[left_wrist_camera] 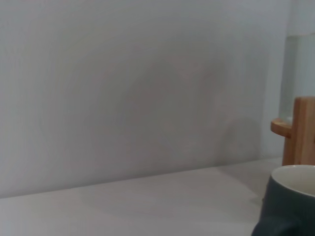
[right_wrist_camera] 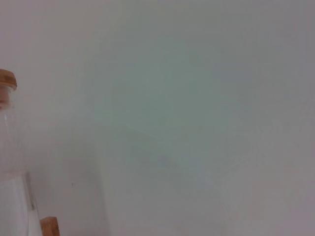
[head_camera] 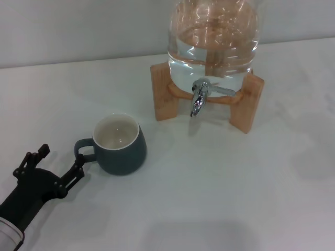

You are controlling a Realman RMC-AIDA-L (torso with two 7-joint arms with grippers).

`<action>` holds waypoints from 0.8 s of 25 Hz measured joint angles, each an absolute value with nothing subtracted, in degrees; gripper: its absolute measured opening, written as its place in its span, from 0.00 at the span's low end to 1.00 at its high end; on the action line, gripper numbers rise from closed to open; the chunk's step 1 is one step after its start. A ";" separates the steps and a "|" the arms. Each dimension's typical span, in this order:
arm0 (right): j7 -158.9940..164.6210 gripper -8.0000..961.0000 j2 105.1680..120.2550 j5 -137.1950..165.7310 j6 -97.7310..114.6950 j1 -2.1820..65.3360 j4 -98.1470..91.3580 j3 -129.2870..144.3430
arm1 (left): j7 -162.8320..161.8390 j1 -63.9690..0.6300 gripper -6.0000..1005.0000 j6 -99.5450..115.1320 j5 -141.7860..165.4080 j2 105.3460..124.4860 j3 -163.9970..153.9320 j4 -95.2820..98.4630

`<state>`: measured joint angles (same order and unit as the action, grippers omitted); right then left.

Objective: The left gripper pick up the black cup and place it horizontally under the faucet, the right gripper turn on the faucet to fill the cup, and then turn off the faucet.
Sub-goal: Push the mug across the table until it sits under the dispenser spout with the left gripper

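Observation:
The dark teal cup (head_camera: 119, 144) stands upright on the white table, its cream inside showing and its loop handle turned toward the robot's left. My left gripper (head_camera: 62, 157) sits low at the near left, open, with one fingertip (head_camera: 79, 163) right by the handle and nothing held. In the left wrist view the cup (left_wrist_camera: 290, 204) shows at the frame's edge. The chrome faucet (head_camera: 200, 97) hangs off the glass jar (head_camera: 213, 36), beyond and to the right of the cup, its thin lever pointing right. My right gripper is out of view.
The jar holds water and rests on a wooden stand (head_camera: 246, 107) at the back of the table (head_camera: 225, 183). A grey wall runs behind it. The stand (left_wrist_camera: 301, 130) and the jar (right_wrist_camera: 11, 167) also edge into the wrist views.

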<state>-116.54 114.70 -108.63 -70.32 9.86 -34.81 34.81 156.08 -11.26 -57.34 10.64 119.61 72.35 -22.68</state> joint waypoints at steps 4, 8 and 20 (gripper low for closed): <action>-116.54 0.88 114.70 -108.63 -70.32 9.84 -34.79 34.81 | 156.12 -10.86 0.89 -57.68 10.65 119.62 71.88 -22.68; -116.54 0.88 114.70 -108.63 -70.32 9.84 -34.76 34.81 | 156.03 -10.64 0.89 -58.00 10.59 119.62 71.84 -22.68; -116.54 0.88 114.70 -108.63 -70.44 9.76 -34.71 34.74 | 156.27 -10.49 0.89 -59.91 10.63 119.53 71.80 -22.62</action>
<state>-116.54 114.70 -108.63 -70.44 9.76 -34.71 34.74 156.27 -10.49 -59.91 10.63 119.53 71.80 -22.62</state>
